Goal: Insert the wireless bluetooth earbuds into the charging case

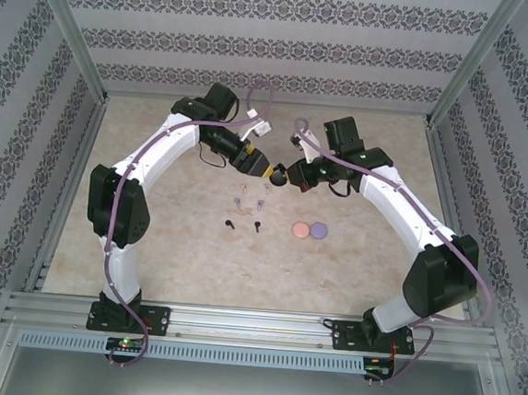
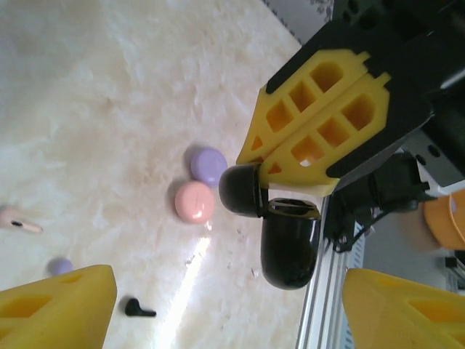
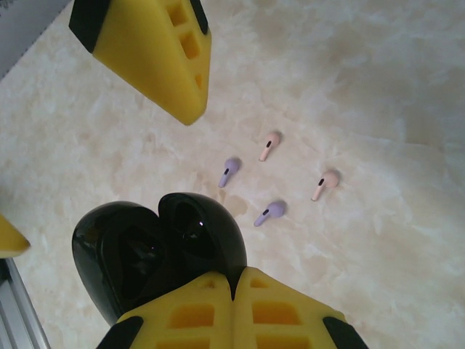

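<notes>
You see the right tool [image 2: 251, 166] pinching the open black charging case [image 2: 289, 251]; left tool [image 1: 266, 169] spread, earbuds [image 3: 267, 212] on desk [image 3: 378, 87].

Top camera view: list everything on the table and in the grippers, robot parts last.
glossy black charging case: one, black, lid open, held above the table
tiny black stemmed earbuds: two, black, row nearest the arm bases
tiny purple stemmed earbuds: two, purple, middle row
tiny pale pink stemmed earbuds: two, pale pink, farthest row
round flat discs: two, one pink, one purple, side by side right of the black earbuds
marbled table: one, beige, under everything
left gripper: one, yellow fingers, open, facing the case
right gripper: one, yellow fingers, shut on the case
</notes>
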Controlling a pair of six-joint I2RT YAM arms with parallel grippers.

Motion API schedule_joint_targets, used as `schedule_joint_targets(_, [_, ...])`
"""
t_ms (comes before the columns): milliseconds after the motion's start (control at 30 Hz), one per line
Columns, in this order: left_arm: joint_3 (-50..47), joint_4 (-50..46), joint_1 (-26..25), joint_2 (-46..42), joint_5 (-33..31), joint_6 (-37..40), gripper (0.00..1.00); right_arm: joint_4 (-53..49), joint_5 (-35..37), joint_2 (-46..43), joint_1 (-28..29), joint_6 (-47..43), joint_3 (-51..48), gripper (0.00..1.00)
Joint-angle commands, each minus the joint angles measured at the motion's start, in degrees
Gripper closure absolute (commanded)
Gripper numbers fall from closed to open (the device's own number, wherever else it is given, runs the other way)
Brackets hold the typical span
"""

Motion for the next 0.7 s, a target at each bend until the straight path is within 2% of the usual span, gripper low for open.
schedule_joint_targets(0, [2.3, -6.0, -0.1, 0.0, 2.5, 5.0, 0.20, -2.7, 1.6, 0.8, 1.2, -2.8, 2.9, 1.00])
schedule_joint_targets(433, [1.4, -7.0, -2.1, 2.2, 5.4, 6.8, 0.27, -2.6, 2.2, 2.8, 3.5, -2.1, 5.6, 1.00])
schedule_joint_targets(667, [1.3, -6.9, -2.3, 2.8, 6.5, 7.2, 0.37, -2.4, 2.6, 3.3, 3.9, -1.8, 5.9, 1.00])
